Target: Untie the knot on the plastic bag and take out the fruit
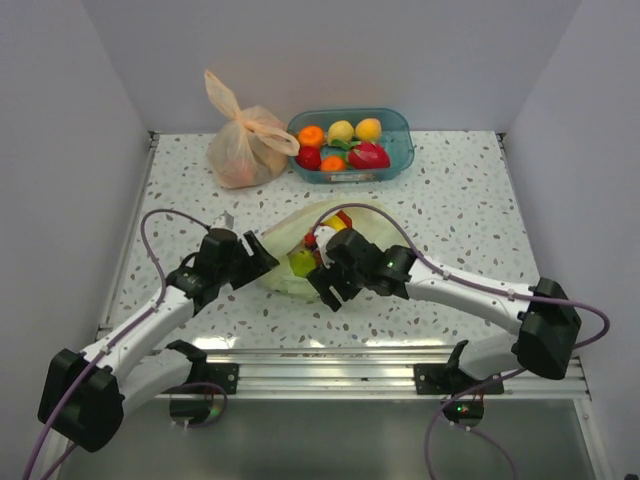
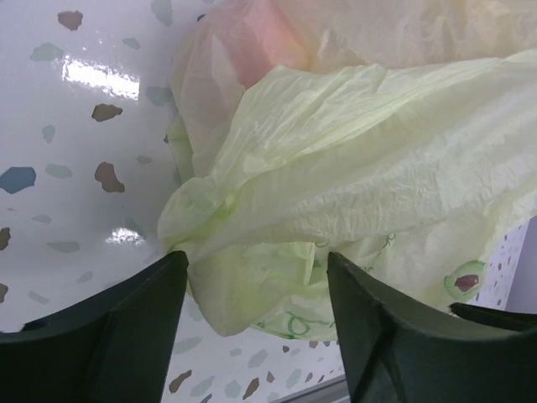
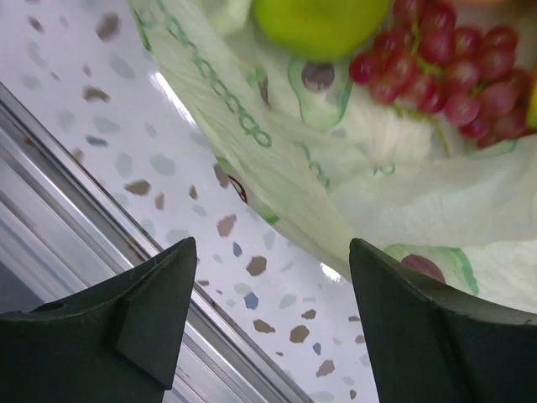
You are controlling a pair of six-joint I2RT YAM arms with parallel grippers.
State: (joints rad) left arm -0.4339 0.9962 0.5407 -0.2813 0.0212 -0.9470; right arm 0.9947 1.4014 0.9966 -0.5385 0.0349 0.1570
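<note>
Both pincers gape at the plastic bag (image 1: 290,232) on the table (image 1: 450,210).
Left pincer (image 2: 256,264) wide, limp film between, unclamped; right pincer (image 3: 273,252) wide, empty. Film thin, slippery (tears easily): pinch the rim. Fruit (image 3: 323,21) light; grapes (image 3: 445,75) squashy.

The bag (image 2: 361,168) was pale yellow-green, printed with darker green rings. Inside it showed a green apple (image 3: 319,25) and dark red grapes (image 3: 453,67). The table (image 1: 450,200) was white, flecked grey, brown and blue. The basket (image 1: 402,150) was teal, and the other bag (image 1: 245,150) peach-orange.
</note>
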